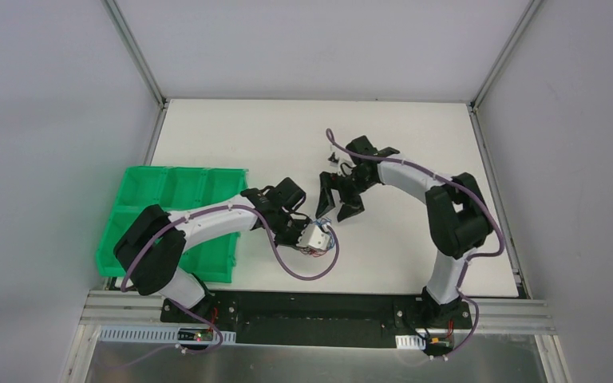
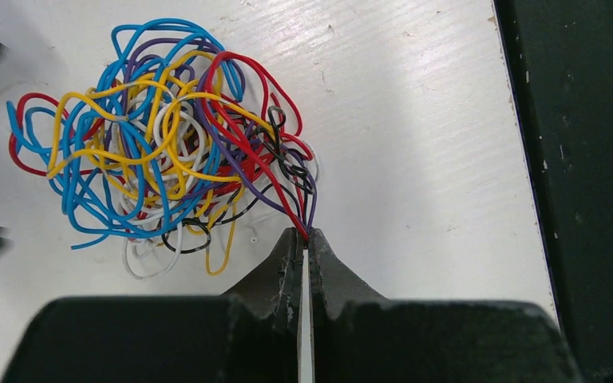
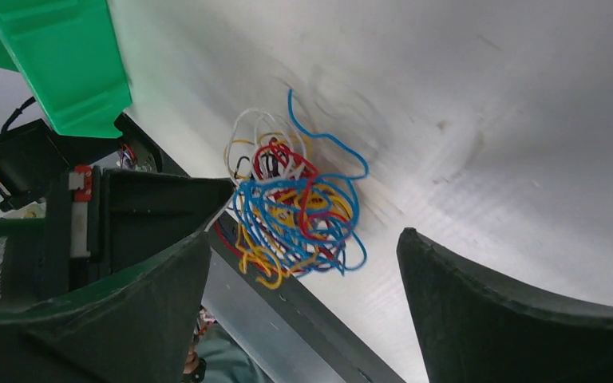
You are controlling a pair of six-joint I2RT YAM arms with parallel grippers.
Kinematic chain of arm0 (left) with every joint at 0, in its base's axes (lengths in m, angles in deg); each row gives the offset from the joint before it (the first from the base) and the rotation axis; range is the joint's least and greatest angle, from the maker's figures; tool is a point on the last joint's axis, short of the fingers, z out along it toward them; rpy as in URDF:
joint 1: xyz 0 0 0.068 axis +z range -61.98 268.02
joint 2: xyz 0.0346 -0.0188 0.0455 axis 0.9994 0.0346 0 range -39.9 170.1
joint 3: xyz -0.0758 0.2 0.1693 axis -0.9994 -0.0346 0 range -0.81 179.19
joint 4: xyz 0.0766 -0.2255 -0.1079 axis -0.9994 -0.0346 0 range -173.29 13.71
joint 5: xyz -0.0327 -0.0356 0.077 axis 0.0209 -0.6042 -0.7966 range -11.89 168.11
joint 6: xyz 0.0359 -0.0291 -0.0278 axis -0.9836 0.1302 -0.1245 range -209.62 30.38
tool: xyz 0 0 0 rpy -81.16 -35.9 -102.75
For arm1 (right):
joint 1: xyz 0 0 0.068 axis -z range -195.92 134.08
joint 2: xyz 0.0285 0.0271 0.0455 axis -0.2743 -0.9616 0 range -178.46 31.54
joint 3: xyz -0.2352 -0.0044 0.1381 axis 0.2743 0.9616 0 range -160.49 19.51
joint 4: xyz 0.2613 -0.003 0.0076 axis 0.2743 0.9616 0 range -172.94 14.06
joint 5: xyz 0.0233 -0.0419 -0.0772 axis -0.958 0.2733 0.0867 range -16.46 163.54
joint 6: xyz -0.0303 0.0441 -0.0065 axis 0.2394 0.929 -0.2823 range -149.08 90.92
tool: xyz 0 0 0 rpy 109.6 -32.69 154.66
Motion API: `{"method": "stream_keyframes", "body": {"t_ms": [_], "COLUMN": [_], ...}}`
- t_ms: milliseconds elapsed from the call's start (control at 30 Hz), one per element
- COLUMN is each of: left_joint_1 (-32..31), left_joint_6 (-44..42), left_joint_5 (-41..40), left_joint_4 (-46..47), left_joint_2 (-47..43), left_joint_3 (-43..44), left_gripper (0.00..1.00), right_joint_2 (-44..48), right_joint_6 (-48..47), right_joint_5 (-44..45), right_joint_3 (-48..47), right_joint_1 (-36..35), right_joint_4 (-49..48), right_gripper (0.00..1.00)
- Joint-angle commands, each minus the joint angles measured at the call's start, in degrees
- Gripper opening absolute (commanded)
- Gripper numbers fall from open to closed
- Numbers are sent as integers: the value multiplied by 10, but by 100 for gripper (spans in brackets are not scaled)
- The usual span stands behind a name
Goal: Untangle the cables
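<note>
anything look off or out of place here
Only the cables: all colours knotted into one ball on the table, with the left jaws shut on strands at its edge. Nothing looks spilled or broken.

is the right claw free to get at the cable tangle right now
Probably yes. The right claw is open and the cable tangle lies ahead between its spread jaws with nothing across the way. The left claw pinches strands at one edge, close beside.

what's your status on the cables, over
Left pincer shut on a few cables at the ball's edge. Right pincer open, facing the ball. All one knotted ball on the table. Green bin clear of it.
</note>
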Motion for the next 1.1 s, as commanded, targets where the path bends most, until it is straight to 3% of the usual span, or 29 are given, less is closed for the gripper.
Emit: {"method": "stream_keyframes", "body": {"t_ms": [0, 67, 133, 167, 267, 300, 433, 667, 833, 1067], "left_joint_1": [-1, -2, -2, -2, -2, -1, 29, 152, 184, 191], "left_joint_6": [-18, -14, -9, -5, 22, 33, 92, 181, 169, 117], "left_joint_5": [-3, -14, -25, -30, -53, -62, -85, -102, -95, -94], "left_joint_4": [4, 7, 9, 9, 9, 9, 2, -31, -57, -109], "left_joint_2": [-25, -30, -39, -44, -69, -82, -151, -213, -249, -271], "left_joint_3": [-11, -11, -13, -14, -23, -29, -47, 6, 33, 36], "left_gripper": [0, 0, 0, 0, 0, 0, 0, 0, 0, 0], "right_joint_2": [-56, -80, -90, -90, -69, -56, 18, 129, 114, 54], "right_joint_6": [25, 25, 18, 12, -4, -6, -30, -36, -29, -24], "right_joint_5": [-16, -18, -20, -15, -8, -7, 3, 19, 50, 90], "right_joint_3": [-43, -54, -58, -58, -47, -43, -38, -42, -113, -230], "right_joint_1": [-36, -43, -43, -42, -23, -1, 89, 316, 455, 545], "right_joint_4": [-16, -9, 1, 7, 20, 25, 58, 61, 57, 48], "right_gripper": [88, 83, 68, 57, 11, 1, 0, 0, 0, 0]}}
